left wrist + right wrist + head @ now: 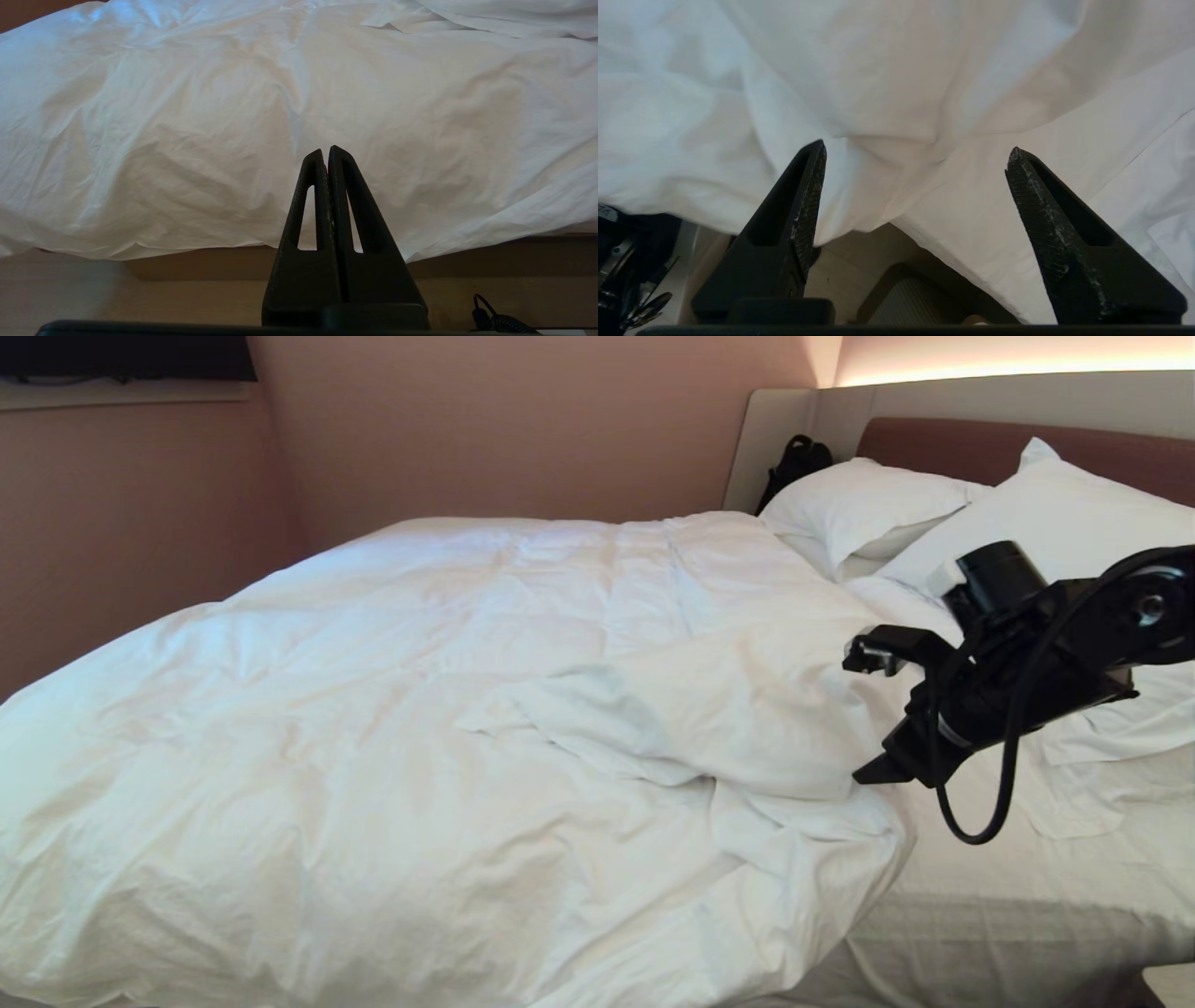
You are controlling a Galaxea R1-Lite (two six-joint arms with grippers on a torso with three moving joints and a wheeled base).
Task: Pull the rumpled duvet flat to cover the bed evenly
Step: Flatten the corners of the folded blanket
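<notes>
The duvet (pixel 392 709) is lying rumpled on the bed (pixel 1018 915) — the right gripper (pixel 915 151) is hovering wide apart, empty; left gripper (pixel 326 151) closed, empty.

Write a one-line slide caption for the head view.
Right gripper open above the rumpled duvet, near the pillows.

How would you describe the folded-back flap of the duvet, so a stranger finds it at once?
Start at the bed and its two pillows. The duvet covers most of the rest; near its pillow-side edge, beside the right gripper, one flap lies doubled over, the only raised fold.
</notes>
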